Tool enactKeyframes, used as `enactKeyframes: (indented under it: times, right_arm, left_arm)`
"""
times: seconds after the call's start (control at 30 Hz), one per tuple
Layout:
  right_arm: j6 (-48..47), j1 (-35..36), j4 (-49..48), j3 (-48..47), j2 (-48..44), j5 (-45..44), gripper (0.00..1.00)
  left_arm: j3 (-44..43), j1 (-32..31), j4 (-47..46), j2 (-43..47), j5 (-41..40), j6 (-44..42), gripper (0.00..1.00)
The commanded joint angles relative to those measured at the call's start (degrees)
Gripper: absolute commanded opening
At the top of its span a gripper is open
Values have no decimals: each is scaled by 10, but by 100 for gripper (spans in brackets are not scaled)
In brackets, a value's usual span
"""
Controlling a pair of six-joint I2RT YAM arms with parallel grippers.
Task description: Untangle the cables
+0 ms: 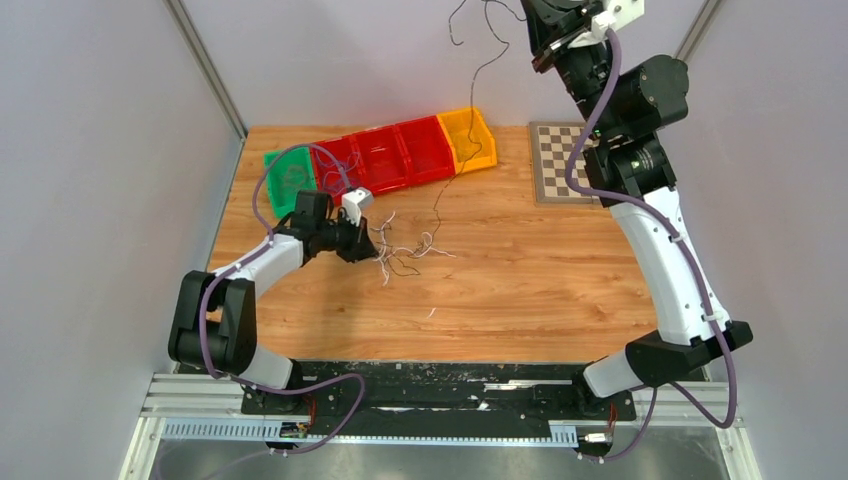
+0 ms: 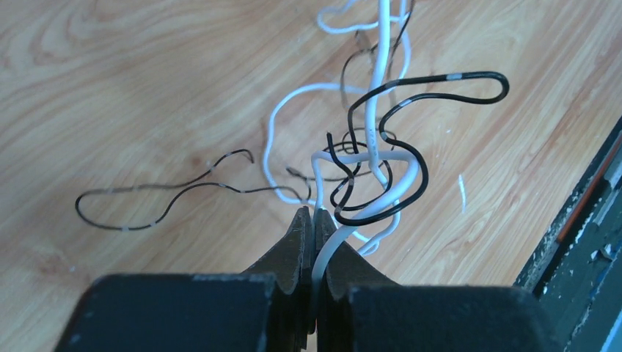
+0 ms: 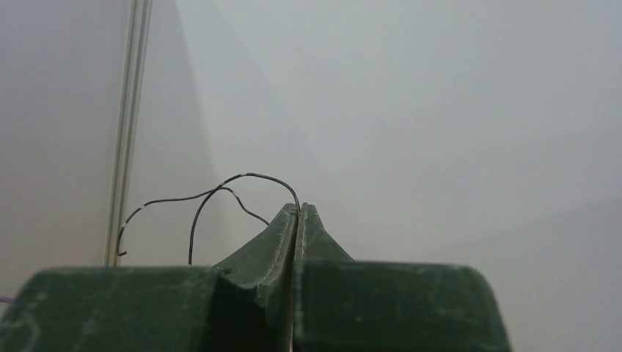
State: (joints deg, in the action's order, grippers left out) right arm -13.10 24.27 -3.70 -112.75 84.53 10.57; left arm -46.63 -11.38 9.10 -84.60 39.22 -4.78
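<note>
White wire (image 2: 376, 88) sits clamped in your left gripper (image 2: 314, 213), black wire (image 3: 249, 174) in your right gripper (image 3: 299, 209). Draw apart slowly, watching the knot (image 2: 374, 158).

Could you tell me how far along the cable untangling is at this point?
Done: nothing looks fully separated. In hand: the right gripper holds a black wire lifted high, while the left gripper pins a white wire at the tangle. Left: black and white wires are knotted there.
</note>
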Motion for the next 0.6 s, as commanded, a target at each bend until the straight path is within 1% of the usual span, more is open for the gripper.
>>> enactKeyframes:
  times: [0.0,0.1,0.2,0.23,0.27,0.3,0.33,0.37,0.4,0.43,0.47,0.5,0.53,0.57]
  right_arm:
    - [-16,-5,-17,6,19,-2,0]
    - [-15,-15,-24,-34,47,1,0]
    - [-6,-17,-24,-58,68,14,0]
    - [9,-17,-24,-58,70,24,0]
    - [22,-17,-24,-53,69,39,0]
    - [35,-17,-24,-44,65,60,0]
    - [49,-16,-24,-33,62,79,0]
    - [61,-16,-25,-24,58,96,0]
    - [74,-17,-25,-17,57,110,0]
    - [86,-16,-24,-12,55,122,0]
    - [92,-16,-24,-7,55,135,0]
    - [98,-16,-25,-5,53,145,0]
    - [101,-16,-25,-4,53,150,0]
    - [105,-15,-25,-5,54,151,0]
  left_arm:
    - [-15,20,81,23,-37,-45,0]
    - [-6,38,113,23,-44,-65,0]
    - [6,48,117,36,-43,-83,0]
    - [12,50,117,44,-40,-88,2]
    - [12,51,117,49,-20,-103,16]
    - [11,53,115,65,-5,-109,25]
    - [10,53,109,75,29,-113,43]
    - [10,53,81,100,46,-109,57]
    - [12,53,61,114,82,-91,64]
    - [16,51,10,138,96,-78,76]
    - [18,42,-19,147,111,-50,81]
    - [18,36,-79,156,113,-39,89]
    - [10,16,-101,156,111,-23,92]
    - [3,4,-136,146,101,-16,98]
